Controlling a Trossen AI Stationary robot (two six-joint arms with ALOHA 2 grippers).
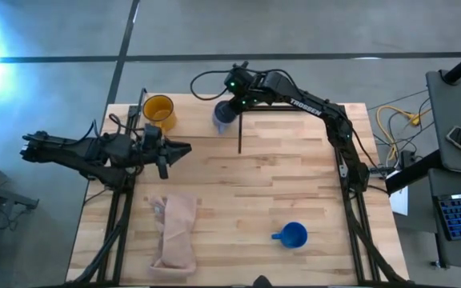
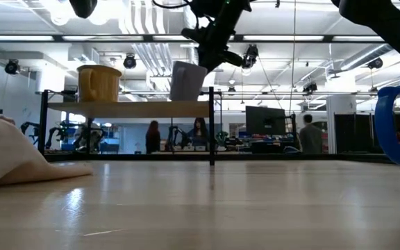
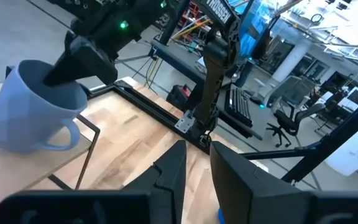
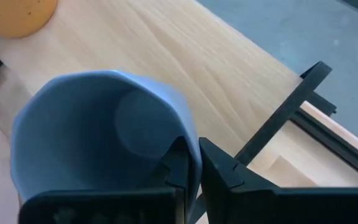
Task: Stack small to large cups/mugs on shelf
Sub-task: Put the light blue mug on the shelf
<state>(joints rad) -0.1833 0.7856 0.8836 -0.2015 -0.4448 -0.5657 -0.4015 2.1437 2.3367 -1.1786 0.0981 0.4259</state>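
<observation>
Overhead, right gripper (image 4: 190,163) pinches grey-blue mug (image 4: 98,127) rim.

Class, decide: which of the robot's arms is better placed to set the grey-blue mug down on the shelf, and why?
The right. Its gripper is shut on the grey-blue mug rim, tilted over the shelf beside the yellow mug. The left gripper holds nothing.
</observation>
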